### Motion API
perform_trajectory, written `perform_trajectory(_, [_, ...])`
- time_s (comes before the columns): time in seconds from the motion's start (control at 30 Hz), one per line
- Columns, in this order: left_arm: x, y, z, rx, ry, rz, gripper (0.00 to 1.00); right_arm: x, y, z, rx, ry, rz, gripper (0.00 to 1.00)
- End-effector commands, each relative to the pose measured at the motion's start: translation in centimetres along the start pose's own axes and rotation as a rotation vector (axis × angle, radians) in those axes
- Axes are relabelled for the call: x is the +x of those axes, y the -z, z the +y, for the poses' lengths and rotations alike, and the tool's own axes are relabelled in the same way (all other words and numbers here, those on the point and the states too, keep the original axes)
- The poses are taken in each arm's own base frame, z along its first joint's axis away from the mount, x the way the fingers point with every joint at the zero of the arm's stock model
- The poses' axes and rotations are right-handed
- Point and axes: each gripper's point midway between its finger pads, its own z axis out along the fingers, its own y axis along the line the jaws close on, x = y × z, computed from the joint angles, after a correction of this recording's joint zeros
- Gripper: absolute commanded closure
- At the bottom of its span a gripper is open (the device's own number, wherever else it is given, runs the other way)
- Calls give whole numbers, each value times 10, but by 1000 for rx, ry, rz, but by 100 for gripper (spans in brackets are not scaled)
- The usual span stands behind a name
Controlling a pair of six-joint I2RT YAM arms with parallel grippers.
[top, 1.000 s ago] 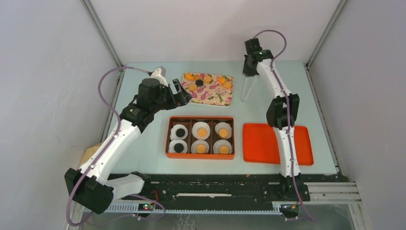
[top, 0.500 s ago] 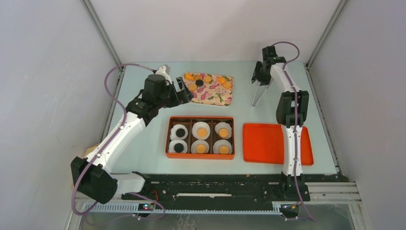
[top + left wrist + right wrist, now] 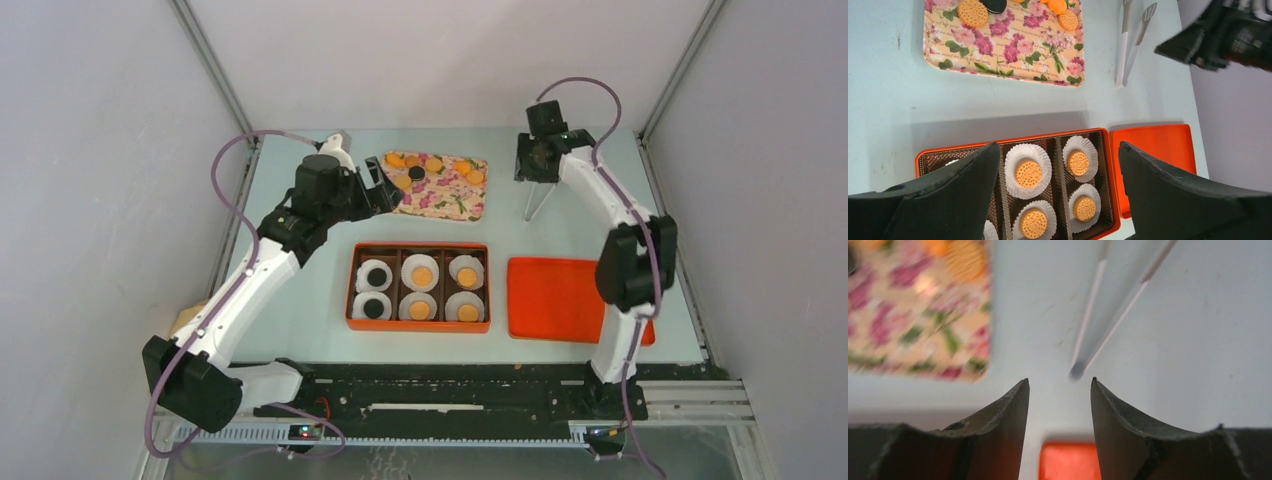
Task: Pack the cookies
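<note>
Several orange cookies (image 3: 401, 160) and one black cookie (image 3: 416, 173) lie on the flowered tray (image 3: 450, 200). The orange box (image 3: 418, 325) holds white liners: two with black cookies (image 3: 377, 275), the others with orange cookies (image 3: 1028, 172). My left gripper (image 3: 383, 193) hovers wide open and empty by the tray's left edge; in its wrist view (image 3: 1058, 145) the box lies below it. Above the top end of the tongs (image 3: 533, 203), which lie on the table, my right gripper (image 3: 540, 172) stands open and empty. The right wrist view (image 3: 1059, 381) shows the tongs (image 3: 1088, 335) just ahead.
The orange lid (image 3: 555, 300) lies flat to the right of the box, partly under the right arm. The enclosure walls stand close on both sides and at the back. Bare table shows left of the box.
My right gripper has gone from shut to open and let go of the tongs, which now lie on the table. The right arm's elbow swung right. The left arm barely shifted.
</note>
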Motion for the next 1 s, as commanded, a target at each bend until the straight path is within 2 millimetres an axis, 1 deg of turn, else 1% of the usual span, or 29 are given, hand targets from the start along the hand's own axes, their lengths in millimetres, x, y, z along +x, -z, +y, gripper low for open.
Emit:
perform_trajectory(0.0, [-11, 3, -7, 26, -22, -50, 7, 40, 63, 36, -17, 155, -32, 45])
perform_trajectory(0.07, [-12, 3, -7, 22, -17, -51, 7, 78, 67, 46, -21, 188, 23, 47])
perform_trajectory(0.13, [-14, 6, -6, 10, -19, -57, 7, 116, 67, 51, -5, 226, 73, 48])
perform_trajectory(0.23, [-17, 14, -5, 1, -30, -71, 7, 170, 66, 49, 34, 277, 158, 48])
perform_trajectory(0.3, [-19, 19, -5, 1, -34, -83, 7, 195, 67, 48, 52, 288, 198, 48])
perform_trajectory(0.37, [-19, 22, -5, 2, -34, -88, 7, 214, 68, 48, 61, 284, 232, 48])
perform_trajectory(0.53, [-18, 27, -5, 6, -33, -94, 7, 243, 61, 43, 71, 255, 294, 48])
perform_trajectory(0.6, [-18, 28, -4, 7, -36, -97, 7, 253, 58, 46, 54, 243, 322, 48])
perform_trajectory(0.63, [-17, 29, -4, 8, -36, -97, 7, 259, 56, 47, 44, 239, 340, 51])
perform_trajectory(0.7, [-17, 30, -4, 7, -37, -97, 7, 270, 51, 48, 41, 232, 373, 58])
perform_trajectory(0.83, [-14, 30, -3, 8, -35, -94, 7, 286, 42, 42, 95, 225, 411, 74])
perform_trajectory(0.93, [-11, 27, -3, 12, -32, -79, 7, 287, 42, 35, 139, 207, 402, 85])
perform_trajectory(0.97, [-10, 23, -3, 11, -28, -71, 7, 282, 47, 26, 190, 204, 376, 96])
